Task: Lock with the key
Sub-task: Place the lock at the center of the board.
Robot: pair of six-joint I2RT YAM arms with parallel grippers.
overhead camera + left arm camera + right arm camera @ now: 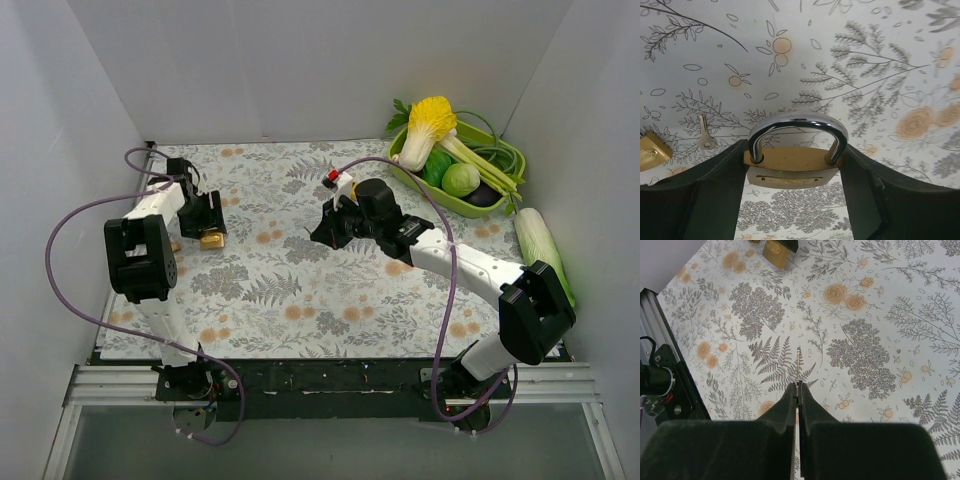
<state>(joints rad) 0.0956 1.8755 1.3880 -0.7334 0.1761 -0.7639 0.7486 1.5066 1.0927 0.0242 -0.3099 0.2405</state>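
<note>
My left gripper (pixel 205 222) is shut on a brass padlock (pixel 792 161) with a silver shackle, its fingers clamped on the body's two sides. The shackle arches up toward the camera. The padlock shows at the far left of the table in the top view (pixel 212 240) and at the top edge of the right wrist view (pixel 776 251). My right gripper (pixel 799 386) is shut on a thin key (pixel 799 365), whose blade sticks out past the fingertips, edge-on. It hovers over the table's middle (pixel 325 230), well to the right of the padlock.
A second brass padlock (pixel 650 151) and a loose key (pixel 702 132) lie on the floral cloth beside the left gripper. A green tray (pixel 432 190) of vegetables stands at the back right. A napa cabbage (pixel 545 250) lies along the right edge.
</note>
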